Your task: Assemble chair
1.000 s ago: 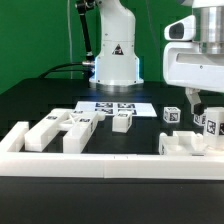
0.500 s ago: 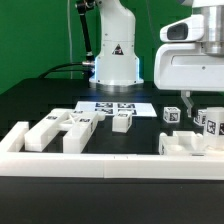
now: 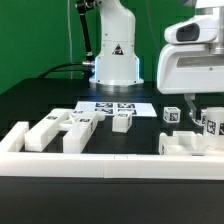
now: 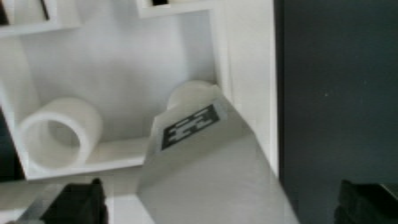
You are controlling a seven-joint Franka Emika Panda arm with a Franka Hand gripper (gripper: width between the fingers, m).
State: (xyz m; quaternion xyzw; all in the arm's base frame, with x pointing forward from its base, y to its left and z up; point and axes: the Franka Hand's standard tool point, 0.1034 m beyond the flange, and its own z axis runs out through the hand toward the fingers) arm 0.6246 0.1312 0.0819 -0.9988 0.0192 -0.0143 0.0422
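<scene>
Black tabletop (image 3: 40, 100) is the working surface I monitor from the remote station. Nearest the exterior camera, a long low white border rail (image 3: 100, 165) runs across the front of the table. Directly behind it lie the loose chair parts: a group of blocky white pieces (image 3: 55, 130) toward the exterior view's left, one small block (image 3: 122, 122) near the centre, and a larger slotted piece (image 3: 185, 143) at the exterior view's right, just behind the rail. A small tagged cube (image 3: 171, 114) sits beside that right-hand piece. The gripper (image 3: 204, 108) hangs over this right-hand group. In the wrist view I read its jaws as fully spread: the dark fingertips (image 4: 71, 200) stand on either side of a white tagged part (image 4: 192, 128), with clear space between each fingertip and the part, so nothing is gripped. That part rests against a white slab with a round socket (image 4: 63, 135); I cannot tell whether the two are joined. Further back, the marker board (image 3: 118, 107) lies flat on the table in front of the arm base (image 3: 118, 55). Behind everything stands a green backdrop (image 3: 30, 40).
</scene>
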